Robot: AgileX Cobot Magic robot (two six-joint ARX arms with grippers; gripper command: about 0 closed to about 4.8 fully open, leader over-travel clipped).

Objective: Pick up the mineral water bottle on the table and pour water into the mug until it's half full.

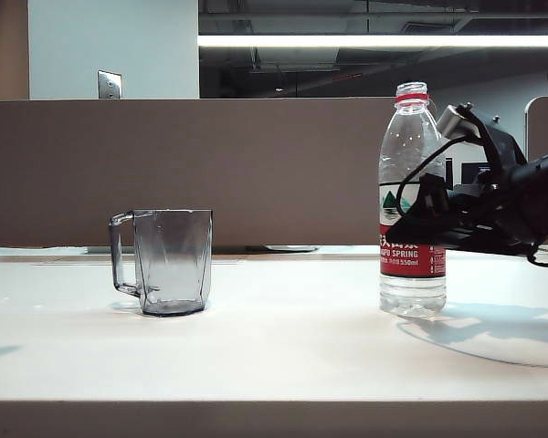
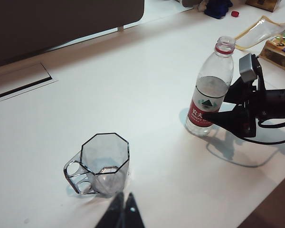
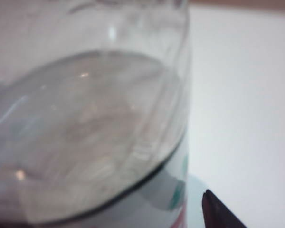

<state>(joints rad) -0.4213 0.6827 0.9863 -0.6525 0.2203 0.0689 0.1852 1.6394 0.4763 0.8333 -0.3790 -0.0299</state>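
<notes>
The bottle is stood upright on the right of the desk, with no cap and water inside. The mug is stood well apart on the left, empty. The right gripper is held level at the bottle's label with its jaws wide open around it. The left gripper is held well above the desk, closed.

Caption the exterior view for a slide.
Right pincer open at the uncapped mineral water bottle; empty mug stands apart on the table.
</notes>
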